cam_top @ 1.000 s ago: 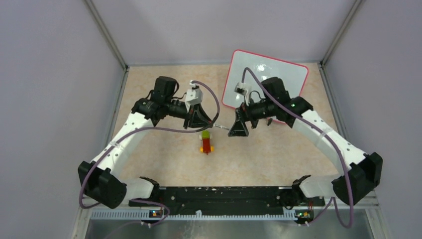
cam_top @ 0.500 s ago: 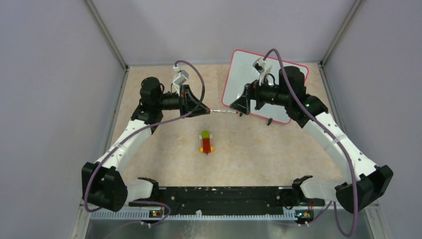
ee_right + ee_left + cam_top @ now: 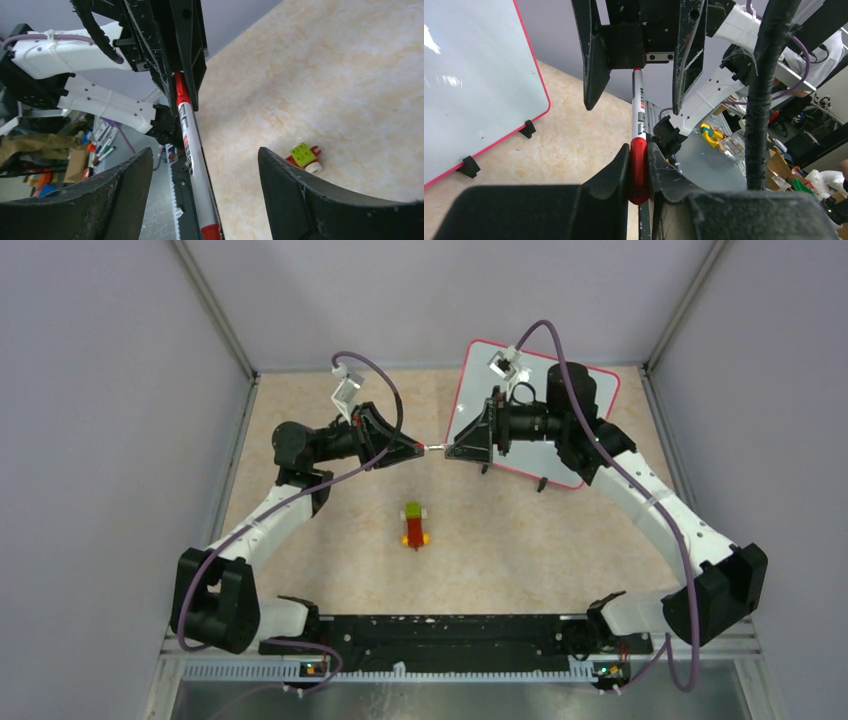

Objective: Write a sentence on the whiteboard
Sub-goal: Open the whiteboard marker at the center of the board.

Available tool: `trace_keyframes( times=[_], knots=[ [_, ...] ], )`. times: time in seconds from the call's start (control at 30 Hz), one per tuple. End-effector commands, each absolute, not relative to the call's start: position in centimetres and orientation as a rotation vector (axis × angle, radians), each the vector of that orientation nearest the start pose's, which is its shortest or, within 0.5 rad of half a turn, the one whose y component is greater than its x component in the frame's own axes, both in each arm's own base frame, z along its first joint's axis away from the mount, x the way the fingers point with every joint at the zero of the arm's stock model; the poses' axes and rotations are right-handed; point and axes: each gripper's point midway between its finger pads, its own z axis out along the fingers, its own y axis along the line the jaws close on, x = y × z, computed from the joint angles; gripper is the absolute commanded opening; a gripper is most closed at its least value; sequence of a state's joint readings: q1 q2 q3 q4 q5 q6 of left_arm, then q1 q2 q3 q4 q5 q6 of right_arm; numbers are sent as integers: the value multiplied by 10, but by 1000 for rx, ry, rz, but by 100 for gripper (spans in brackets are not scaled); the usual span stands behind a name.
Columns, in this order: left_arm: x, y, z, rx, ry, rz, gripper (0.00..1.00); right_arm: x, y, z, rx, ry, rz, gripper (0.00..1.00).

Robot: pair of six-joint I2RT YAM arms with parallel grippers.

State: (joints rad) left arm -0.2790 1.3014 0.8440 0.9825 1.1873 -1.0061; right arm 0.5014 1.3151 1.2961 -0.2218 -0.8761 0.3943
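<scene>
The whiteboard (image 3: 600,395), white with a red-pink rim, lies tilted at the back right; the left wrist view shows its corner (image 3: 474,75) and two black clip feet. A grey marker (image 3: 433,448) with red ends hangs level in the air between the two arms. My left gripper (image 3: 418,448) is shut on its red end (image 3: 639,165). My right gripper (image 3: 450,450) faces it, jaws open on both sides of the marker barrel (image 3: 192,145) without touching it. The right wrist view shows wide gaps on each side of the barrel.
A small toy of green, yellow and red bricks (image 3: 413,525) lies on the beige tabletop in front of the grippers, also seen in the right wrist view (image 3: 305,155). Grey walls close in the table on three sides.
Both arms swung toward the back, carrying the marker away from above the brick toy. The right gripper came round the marker's free end and its jaws narrowed a little.
</scene>
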Motion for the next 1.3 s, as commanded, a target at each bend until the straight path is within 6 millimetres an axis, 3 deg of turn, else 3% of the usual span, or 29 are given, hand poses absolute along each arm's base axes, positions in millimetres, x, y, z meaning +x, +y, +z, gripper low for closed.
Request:
trace_keyframes(
  times=[0.0,0.3,0.47,0.7,0.87,1.1,1.27],
  knots=[
    [241,-250,359,737,1339,-1642,0,233,314,373,-835,1691,1504,68],
    [245,-250,360,701,1335,-1648,0,232,325,379,-815,1689,1582,45],
    [250,-250,357,656,1347,-1657,0,237,328,383,-761,1690,1618,40],
    [252,-250,356,634,1353,-1660,0,243,333,384,-721,1697,1646,39],
    [252,-250,356,634,1355,-1660,0,243,333,383,-725,1701,1641,30],
    [251,-250,355,641,1357,-1654,0,241,329,380,-746,1707,1594,0],
    [254,-243,349,618,1383,-1642,0,251,318,383,-710,1708,1563,0]
  ],
)
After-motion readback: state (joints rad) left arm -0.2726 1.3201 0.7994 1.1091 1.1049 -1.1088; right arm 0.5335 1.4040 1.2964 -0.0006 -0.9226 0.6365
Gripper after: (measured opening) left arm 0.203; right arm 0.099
